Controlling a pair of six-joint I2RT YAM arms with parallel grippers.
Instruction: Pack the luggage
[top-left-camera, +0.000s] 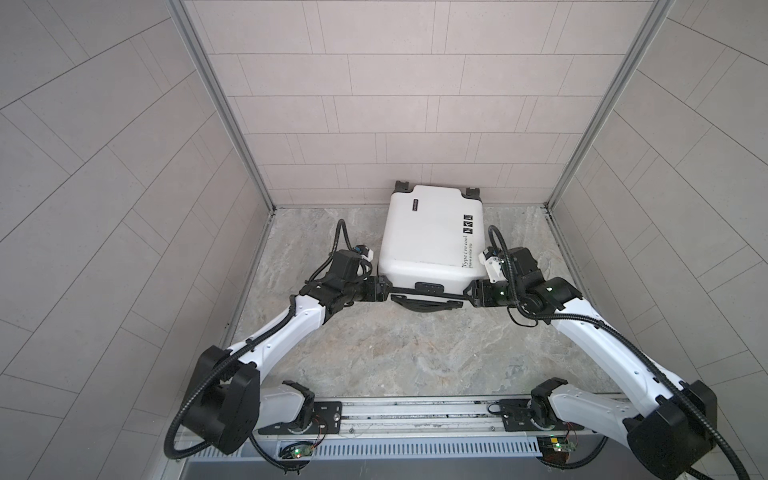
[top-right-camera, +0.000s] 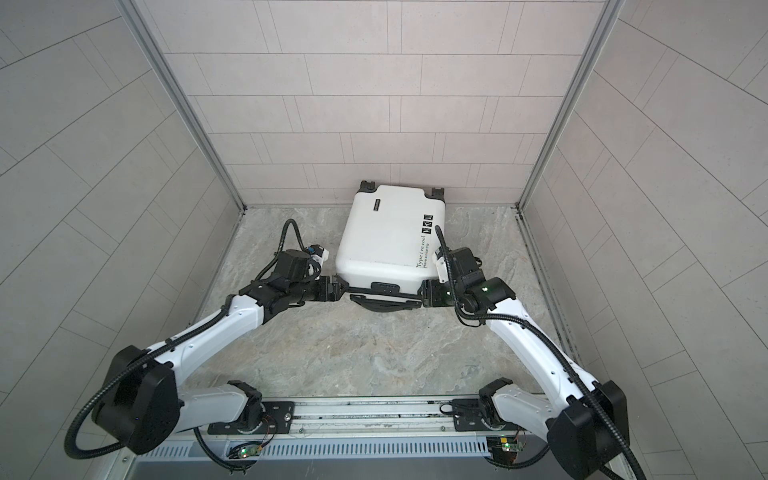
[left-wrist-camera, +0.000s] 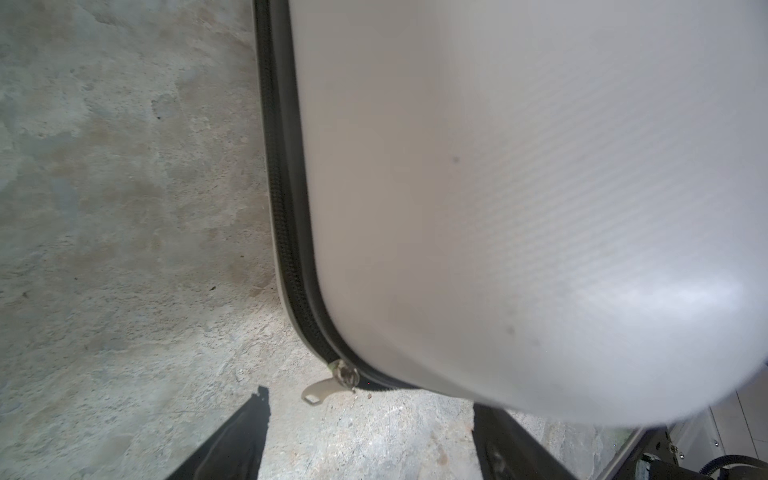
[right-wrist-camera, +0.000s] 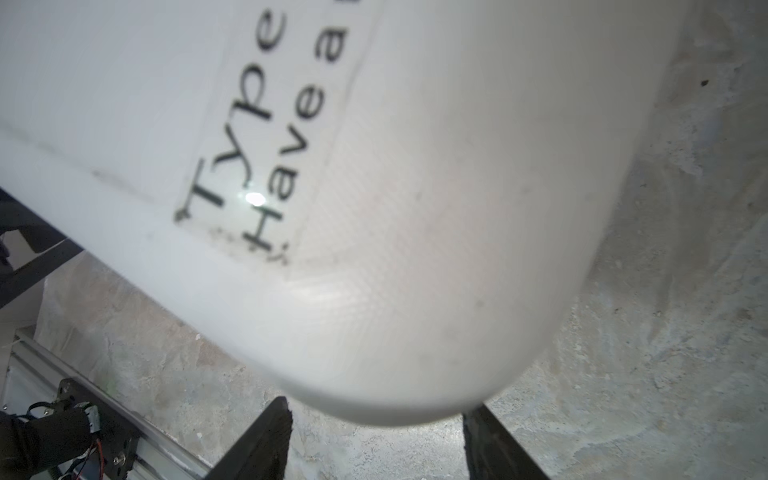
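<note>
Both top views are showing the closed luggage (top-left-camera: 432, 237) lying on the surface (top-left-camera: 415, 353) by the back wall (top-left-camera: 374, 124). Left fingers (left-wrist-camera: 245, 440) and right fingers (right-wrist-camera: 257, 444) are standing wide at its near corners; squeezing there is risking a slip off the rounded shell.

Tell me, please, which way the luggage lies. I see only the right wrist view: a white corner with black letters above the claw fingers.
Observer: In both top views the luggage lies flat, with its wheels toward the back wall.
Operator: Where is the other arm working?
Observer: The left claw stands open at the near left corner of the luggage.
Operator: Is a zipper pull close to it?
Observer: Yes. The left wrist view shows a metal zipper pull hanging free at that corner, just beyond the fingers and not gripped.
</note>
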